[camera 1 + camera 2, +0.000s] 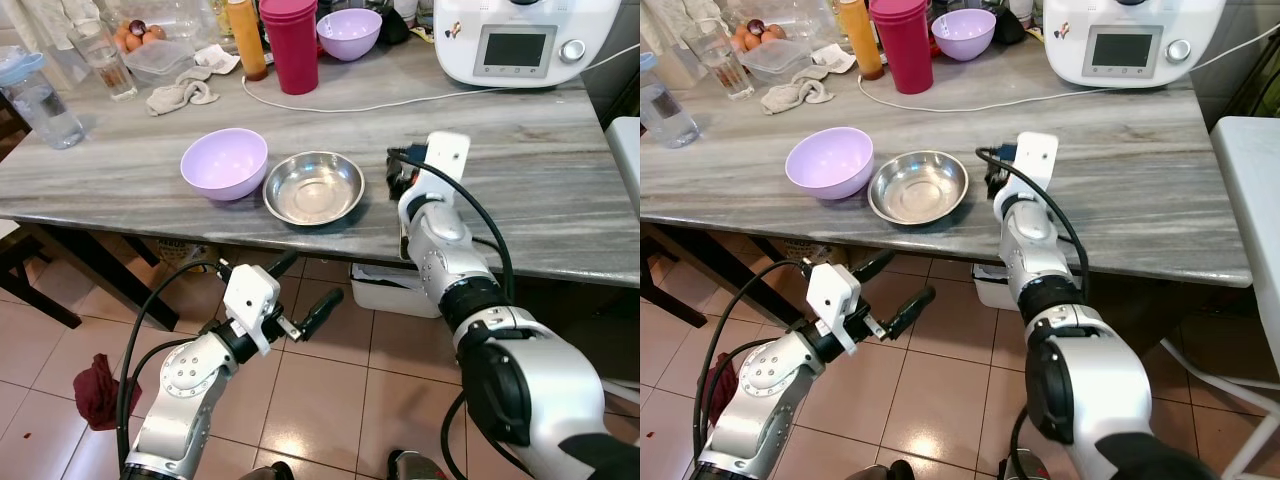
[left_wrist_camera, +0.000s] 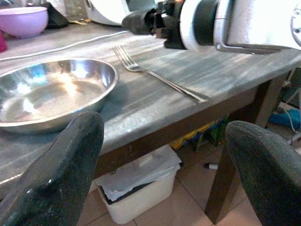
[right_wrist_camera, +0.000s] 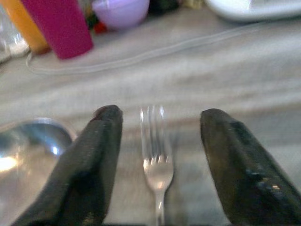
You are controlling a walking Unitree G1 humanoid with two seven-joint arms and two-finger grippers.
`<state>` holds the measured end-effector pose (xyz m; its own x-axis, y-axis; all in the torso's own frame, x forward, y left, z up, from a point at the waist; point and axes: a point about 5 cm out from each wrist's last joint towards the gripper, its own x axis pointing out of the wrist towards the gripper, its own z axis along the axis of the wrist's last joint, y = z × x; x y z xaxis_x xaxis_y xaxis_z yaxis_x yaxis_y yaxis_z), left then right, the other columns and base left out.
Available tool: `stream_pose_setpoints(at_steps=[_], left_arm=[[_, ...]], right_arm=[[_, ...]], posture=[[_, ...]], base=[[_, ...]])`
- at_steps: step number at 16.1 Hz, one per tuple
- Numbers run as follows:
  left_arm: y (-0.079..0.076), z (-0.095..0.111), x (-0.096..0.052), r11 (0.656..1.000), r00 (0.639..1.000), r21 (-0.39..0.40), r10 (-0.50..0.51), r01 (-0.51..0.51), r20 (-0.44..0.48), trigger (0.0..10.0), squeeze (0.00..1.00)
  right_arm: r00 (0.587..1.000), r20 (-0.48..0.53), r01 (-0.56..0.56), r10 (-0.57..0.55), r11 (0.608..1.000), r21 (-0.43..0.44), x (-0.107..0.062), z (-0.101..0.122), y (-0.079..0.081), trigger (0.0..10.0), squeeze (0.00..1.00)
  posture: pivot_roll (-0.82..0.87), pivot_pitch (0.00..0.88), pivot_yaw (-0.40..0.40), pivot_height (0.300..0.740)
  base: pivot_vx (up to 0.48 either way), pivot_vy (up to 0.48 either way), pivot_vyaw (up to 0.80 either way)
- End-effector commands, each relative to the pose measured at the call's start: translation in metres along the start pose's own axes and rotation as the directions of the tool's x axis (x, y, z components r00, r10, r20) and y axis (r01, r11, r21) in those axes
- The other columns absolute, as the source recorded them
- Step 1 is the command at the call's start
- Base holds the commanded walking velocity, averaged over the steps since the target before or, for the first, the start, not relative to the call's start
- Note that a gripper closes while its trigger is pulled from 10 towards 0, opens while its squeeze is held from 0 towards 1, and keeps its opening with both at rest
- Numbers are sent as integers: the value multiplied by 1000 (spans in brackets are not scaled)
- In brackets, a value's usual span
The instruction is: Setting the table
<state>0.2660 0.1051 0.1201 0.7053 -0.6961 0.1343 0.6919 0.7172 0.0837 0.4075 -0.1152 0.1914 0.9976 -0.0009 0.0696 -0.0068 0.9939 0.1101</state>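
A fork [image 3: 157, 165] lies flat on the grey counter [image 1: 540, 170], just right of a steel bowl [image 1: 313, 187]. The right tool [image 3: 157, 160] hovers open astride it, not touching. The left tool [image 1: 305, 290] hangs open in front of the counter edge.

right pincer [image 3: 160, 155] spread, left pincer [image 2: 164, 174] spread

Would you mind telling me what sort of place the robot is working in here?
Most likely a home kitchen or dining area: a grey wooden table holds a steel bowl, a fork and a white cooking appliance, with a tiled floor underneath.
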Motion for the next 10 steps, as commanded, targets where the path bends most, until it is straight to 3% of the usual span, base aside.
stream_pose_setpoints(at_steps=[1,4,7,10], left_arm=[[4,5,-2,1000,1000,9,17,-17,12,10000,0],[7,5,0,998,998,8,58,-58,23,10000,0],[8,6,1,996,995,1,92,-92,30,10000,0],[8,5,1,995,994,-3,102,-102,31,10000,0]], right_arm=[[1000,26,3,-2,999,-34,-3,-2,1,10000,1000],[993,106,62,-46,987,-147,-12,-4,-11,10000,1000],[983,168,111,-76,971,-213,-32,-10,-29,10000,1000],[977,208,108,-51,956,-271,-53,-15,-35,10000,1000]], posture=[[-155,165,117,740],[-164,159,119,740],[-168,159,118,740],[-171,160,118,740]], base=[[0,0,0],[0,0,0],[0,0,0],[0,0,0]])
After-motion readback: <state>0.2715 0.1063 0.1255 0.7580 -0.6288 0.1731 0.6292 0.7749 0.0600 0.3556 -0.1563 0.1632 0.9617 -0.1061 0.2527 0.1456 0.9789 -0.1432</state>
